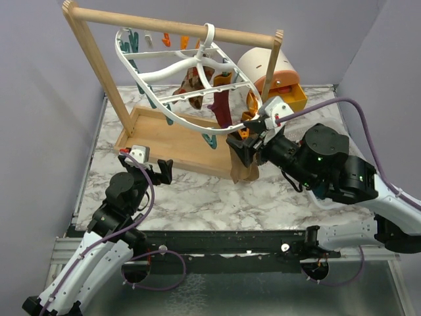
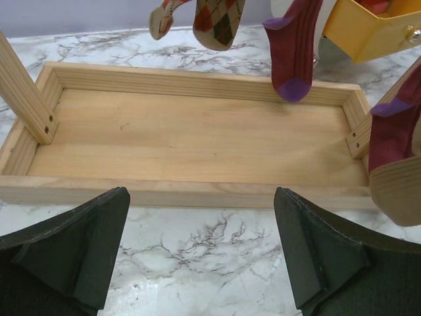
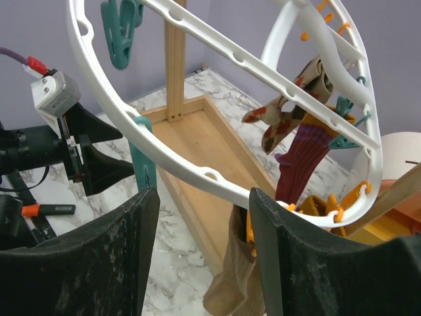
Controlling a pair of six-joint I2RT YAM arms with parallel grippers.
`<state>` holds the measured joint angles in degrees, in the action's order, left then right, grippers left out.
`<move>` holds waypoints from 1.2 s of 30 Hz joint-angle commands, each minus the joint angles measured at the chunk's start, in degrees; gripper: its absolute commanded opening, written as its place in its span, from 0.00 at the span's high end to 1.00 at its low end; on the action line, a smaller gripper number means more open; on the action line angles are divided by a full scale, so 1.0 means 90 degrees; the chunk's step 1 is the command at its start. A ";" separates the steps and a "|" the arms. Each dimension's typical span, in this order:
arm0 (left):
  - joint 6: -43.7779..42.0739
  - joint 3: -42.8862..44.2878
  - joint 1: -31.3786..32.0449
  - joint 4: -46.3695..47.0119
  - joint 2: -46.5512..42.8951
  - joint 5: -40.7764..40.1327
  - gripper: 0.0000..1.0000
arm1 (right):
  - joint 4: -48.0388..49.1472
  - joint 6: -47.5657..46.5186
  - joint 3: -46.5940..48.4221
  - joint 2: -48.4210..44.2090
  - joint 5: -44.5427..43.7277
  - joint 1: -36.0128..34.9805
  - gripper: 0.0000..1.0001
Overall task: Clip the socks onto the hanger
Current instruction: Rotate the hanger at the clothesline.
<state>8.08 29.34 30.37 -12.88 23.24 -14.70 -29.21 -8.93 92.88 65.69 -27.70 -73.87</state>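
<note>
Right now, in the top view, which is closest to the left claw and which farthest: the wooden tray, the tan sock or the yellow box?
1. wooden tray, just ahead of the left claw
2. tan sock, off to the right
3. yellow box, at the far right

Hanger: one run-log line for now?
left gripper: open, by wooden tray | right gripper: open, at hanger rim | tan sock: hanging beside it | maroon sock, argyle sock: hung
</note>
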 commanded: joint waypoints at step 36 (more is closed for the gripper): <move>0.0453 0.0098 -0.0035 -0.0188 -0.0107 -0.0303 0.01 | 0.0160 -0.0724 0.2680 0.2930 0.0648 -0.0045 0.59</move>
<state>11.66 29.34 30.37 -13.85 22.87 -16.36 -28.18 -13.28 119.72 92.12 -16.97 -73.93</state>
